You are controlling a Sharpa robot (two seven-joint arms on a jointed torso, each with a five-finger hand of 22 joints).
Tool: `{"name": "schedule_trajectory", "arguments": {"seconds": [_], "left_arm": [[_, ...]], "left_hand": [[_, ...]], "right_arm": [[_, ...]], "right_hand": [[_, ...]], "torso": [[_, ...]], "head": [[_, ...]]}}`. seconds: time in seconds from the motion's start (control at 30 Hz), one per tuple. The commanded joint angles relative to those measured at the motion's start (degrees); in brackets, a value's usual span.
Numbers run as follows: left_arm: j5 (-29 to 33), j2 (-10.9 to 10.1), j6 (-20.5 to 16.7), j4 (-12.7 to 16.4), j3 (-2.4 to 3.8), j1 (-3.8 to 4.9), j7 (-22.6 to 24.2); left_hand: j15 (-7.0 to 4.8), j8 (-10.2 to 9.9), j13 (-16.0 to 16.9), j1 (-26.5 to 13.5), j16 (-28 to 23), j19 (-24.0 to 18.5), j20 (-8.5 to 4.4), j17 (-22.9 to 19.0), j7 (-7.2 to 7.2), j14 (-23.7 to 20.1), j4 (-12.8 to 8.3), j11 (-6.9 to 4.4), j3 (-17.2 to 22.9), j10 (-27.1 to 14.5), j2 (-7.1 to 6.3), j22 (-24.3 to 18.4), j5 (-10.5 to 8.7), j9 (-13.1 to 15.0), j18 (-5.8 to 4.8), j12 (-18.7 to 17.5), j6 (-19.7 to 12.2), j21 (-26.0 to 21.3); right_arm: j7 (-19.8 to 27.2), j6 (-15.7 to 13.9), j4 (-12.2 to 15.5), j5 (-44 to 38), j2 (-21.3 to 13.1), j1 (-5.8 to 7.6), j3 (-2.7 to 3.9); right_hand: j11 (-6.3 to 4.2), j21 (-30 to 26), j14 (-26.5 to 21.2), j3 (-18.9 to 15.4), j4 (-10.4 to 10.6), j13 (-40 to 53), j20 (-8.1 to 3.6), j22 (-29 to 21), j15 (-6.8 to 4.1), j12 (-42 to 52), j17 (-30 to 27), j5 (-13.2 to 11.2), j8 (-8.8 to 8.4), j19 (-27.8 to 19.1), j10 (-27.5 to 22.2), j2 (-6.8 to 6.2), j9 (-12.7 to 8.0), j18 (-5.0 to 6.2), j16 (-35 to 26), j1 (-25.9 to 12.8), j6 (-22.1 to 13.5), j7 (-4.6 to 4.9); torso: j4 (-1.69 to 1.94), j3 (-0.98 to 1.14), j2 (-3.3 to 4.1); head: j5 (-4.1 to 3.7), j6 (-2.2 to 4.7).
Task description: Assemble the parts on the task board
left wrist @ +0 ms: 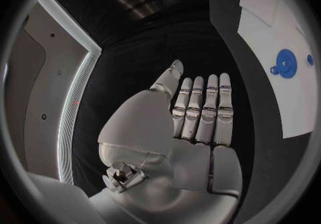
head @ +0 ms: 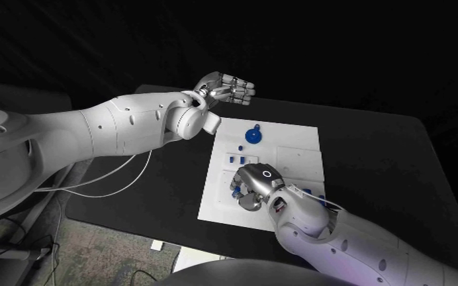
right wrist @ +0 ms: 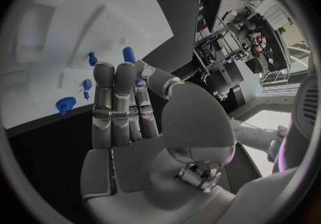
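Head view: I see my right hand (head: 256,187) low over the task board's (head: 296,160) near end, fingers curled among small blue parts (head: 235,195); grip unclear. My left hand (head: 227,90) hovers beyond the board, fingers loosely extended, empty.

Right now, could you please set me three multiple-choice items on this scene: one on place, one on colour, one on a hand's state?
1. Where is the right hand?
A. Over the task board
B. Off the table
C. Beside the left hand

2. What colour is the round part?
A. Red
B. Blue
C. Green

3. What does the left hand hold?
A. A part
B. A cable
C. Nothing

Answers: 1 A, the head view shows it above the board's near end. 2 B, it shows blue against the white plate. 3 C, its fingers lie straight, the palm bare.
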Motion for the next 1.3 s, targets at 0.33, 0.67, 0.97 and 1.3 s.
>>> {"name": "schedule_trajectory", "arguments": {"seconds": [0.33,0.67,0.97,1.3], "left_arm": [[0.02,0.04,0.07,0.19,-0.01,0.06,0.45],[0.02,0.15,0.12,0.2,-0.02,0.06,0.46],[0.02,0.19,0.15,0.28,-0.02,0.06,0.48],[0.02,0.22,0.16,0.35,-0.02,0.06,0.51]], "left_hand": [[-0.1,0.0,-0.05,0.39,-0.26,0.19,0.34,-0.08,0.16,-0.32,0.13,0.06,0.02,-0.36,-0.02,-0.08,-0.02,0.0,1.02,0.14,-0.07,0.27],[-0.1,0.0,-0.05,0.39,-0.26,0.19,0.34,-0.08,0.16,-0.32,0.13,0.06,0.02,-0.36,-0.02,-0.08,-0.02,0.0,1.02,0.14,-0.07,0.27],[-0.1,0.0,-0.05,0.39,-0.26,0.19,0.34,-0.08,0.16,-0.32,0.13,0.06,0.02,-0.36,-0.02,-0.08,-0.02,0.0,1.02,0.14,-0.07,0.27],[-0.1,0.0,-0.05,0.39,-0.26,0.19,0.34,-0.08,0.16,-0.32,0.13,0.06,0.02,-0.36,-0.02,-0.08,-0.02,0.0,1.02,0.14,-0.07,0.27]], "right_arm": [[0.27,-0.09,-1.79,-2.09,1.06,-0.72,-0.12],[0.06,-0.29,-2.92,-3.13,1.75,-0.94,-0.13],[-0.05,-0.3,-4.39,-3.74,2.44,-1.53,-0.13],[-0.47,-0.95,-6.72,-4.53,3.41,-1.96,-0.13]], "right_hand": [[-2.74,-0.03,-0.1,0.23,-0.01,0.23,-0.38,1.98,-0.41,0.28,-0.05,0.11,0.11,1.63,5.04,-0.11,0.09,0.89,0.21,-0.21,0.3,0.07],[-2.74,0.04,-0.09,0.46,-0.06,0.22,-0.38,1.97,-0.42,0.28,-0.26,0.1,0.12,1.65,5.06,-0.13,0.1,0.95,0.3,-0.27,0.32,0.06],[-2.74,-0.03,-0.12,0.59,-0.04,0.22,-0.39,1.94,-0.42,0.28,-0.35,0.11,0.12,1.63,5.06,-0.16,0.1,0.99,0.35,-0.32,0.31,0.06],[-2.74,-0.08,-0.12,0.68,-0.05,0.22,-0.38,1.94,-0.41,0.28,-0.42,0.11,0.11,1.63,5.06,-0.16,0.09,1.03,0.38,-0.3,0.3,0.06]], "torso": [[-0.04,-0.03,-0.02],[0.0,-0.09,-0.01],[-0.01,-0.05,-0.01],[-0.07,-0.07,-0.02]], "head": [[0.05,0.0],[0.19,-0.05],[0.39,-0.14],[0.55,-0.19]]}}
